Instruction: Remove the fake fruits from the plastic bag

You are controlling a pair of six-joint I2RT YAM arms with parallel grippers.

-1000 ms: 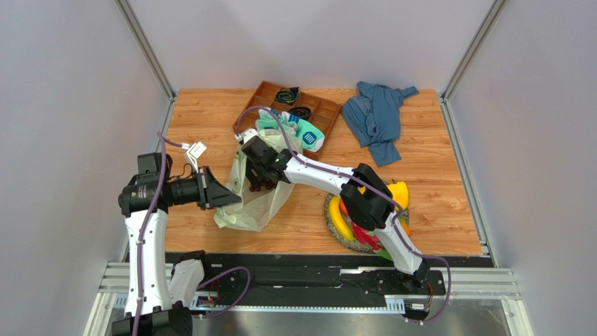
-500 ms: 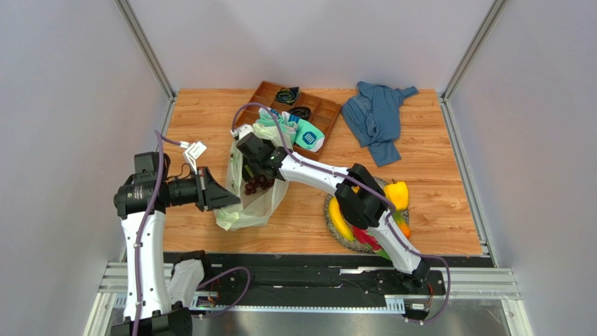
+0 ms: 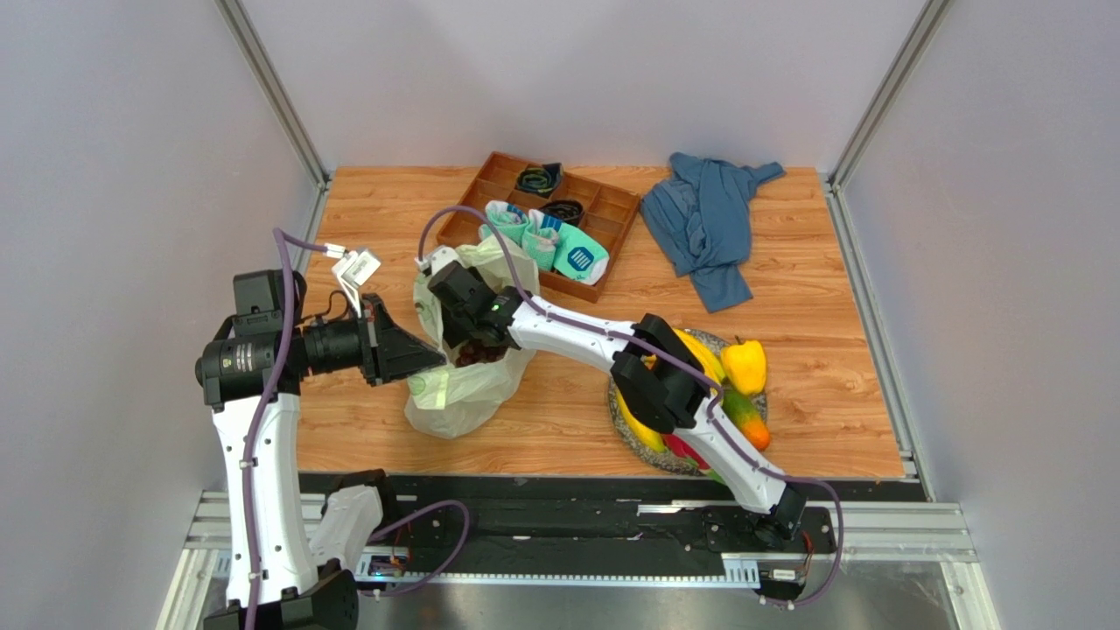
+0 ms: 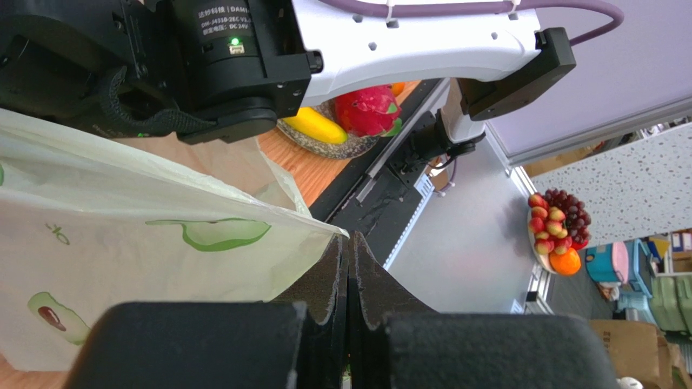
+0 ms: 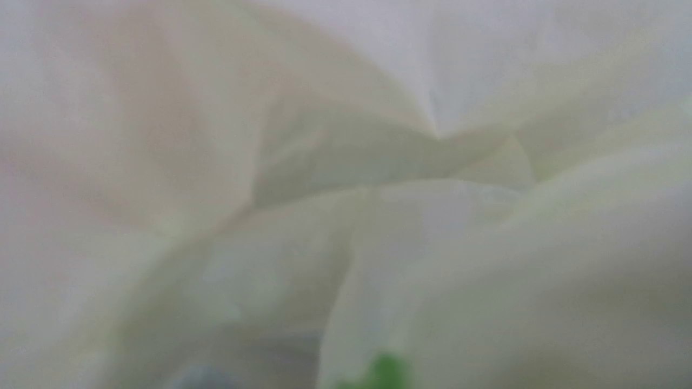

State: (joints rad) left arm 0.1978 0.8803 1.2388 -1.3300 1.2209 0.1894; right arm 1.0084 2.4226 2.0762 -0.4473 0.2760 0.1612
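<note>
The pale yellow-green plastic bag (image 3: 454, 394) stands left of centre on the wooden table. My left gripper (image 3: 431, 356) is shut on its left rim, and the thin plastic (image 4: 162, 235) runs into the closed jaws (image 4: 348, 243). My right gripper (image 3: 476, 339) reaches down into the bag's mouth, so its fingers are hidden. The right wrist view shows only blurred bag plastic (image 5: 341, 186). Dark purple grapes (image 3: 481, 353) show through the bag at the right gripper. A banana (image 3: 636, 425), a yellow fruit (image 3: 746, 365), an orange (image 3: 757, 431) and a dragon fruit (image 4: 369, 109) lie on a woven plate (image 3: 629, 446).
A wooden divided tray (image 3: 493, 177) at the back holds teal-white rolled socks (image 3: 559, 247) and black cables. A blue cloth garment (image 3: 710, 217) lies at the back right. Grey walls close the table on three sides.
My left gripper has lifted the bag's rim a little. My right gripper has moved left and sits deeper in the bag.
</note>
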